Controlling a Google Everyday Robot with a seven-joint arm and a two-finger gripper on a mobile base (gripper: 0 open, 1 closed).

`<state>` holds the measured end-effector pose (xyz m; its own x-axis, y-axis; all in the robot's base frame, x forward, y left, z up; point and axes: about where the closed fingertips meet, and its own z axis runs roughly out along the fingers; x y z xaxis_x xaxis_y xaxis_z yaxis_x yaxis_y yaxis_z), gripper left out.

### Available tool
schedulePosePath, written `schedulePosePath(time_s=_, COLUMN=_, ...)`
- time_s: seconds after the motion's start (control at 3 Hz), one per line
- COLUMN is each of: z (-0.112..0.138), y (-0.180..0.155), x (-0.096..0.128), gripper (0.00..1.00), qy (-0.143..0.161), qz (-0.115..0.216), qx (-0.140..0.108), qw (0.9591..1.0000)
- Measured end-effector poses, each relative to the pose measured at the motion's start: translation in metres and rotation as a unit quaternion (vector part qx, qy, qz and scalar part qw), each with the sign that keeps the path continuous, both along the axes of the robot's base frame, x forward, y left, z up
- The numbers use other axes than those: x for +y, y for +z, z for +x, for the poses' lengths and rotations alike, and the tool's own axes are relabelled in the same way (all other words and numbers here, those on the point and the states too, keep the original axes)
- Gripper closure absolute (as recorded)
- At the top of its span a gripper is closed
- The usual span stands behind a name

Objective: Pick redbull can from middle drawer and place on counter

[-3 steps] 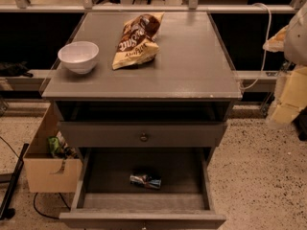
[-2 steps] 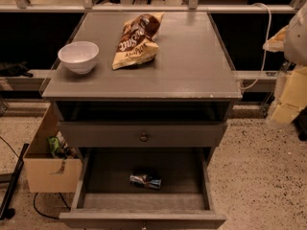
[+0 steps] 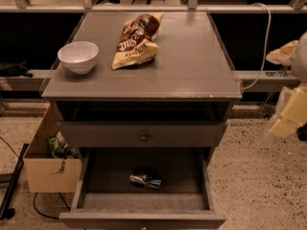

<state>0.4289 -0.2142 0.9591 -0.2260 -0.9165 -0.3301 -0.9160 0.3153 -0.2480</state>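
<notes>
The redbull can lies on its side on the dark floor of the pulled-out middle drawer, near its centre. The grey counter tops the cabinet above it. My gripper shows as pale blocks at the far right edge of the camera view. It hangs beside the cabinet above the height of the counter top, well right of and above the can. It holds nothing that I can see.
A white bowl and a yellow-brown snack bag sit on the counter. A closed drawer front with a round knob is above the open drawer. A cardboard box stands on the floor at the left. A white cable hangs at the right.
</notes>
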Motion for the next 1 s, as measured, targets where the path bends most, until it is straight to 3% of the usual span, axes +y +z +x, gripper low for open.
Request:
schedulePosePath(time_s=0.33, z=-0.013, y=-0.028, x=0.019, gripper=0.0, qy=0.009, qz=0.083, qx=-0.004, qw=0.9965)
schedulePosePath(time_s=0.67, z=-0.03, y=-0.074, x=0.049, gripper=0.0, qy=0.028, qz=0.159, qx=0.013, qw=0.9868)
schedulePosePath(time_s=1.0, z=-0.039, y=-0.111, x=0.065, gripper=0.0, qy=0.036, qz=0.215, qx=0.021, qw=0.9757)
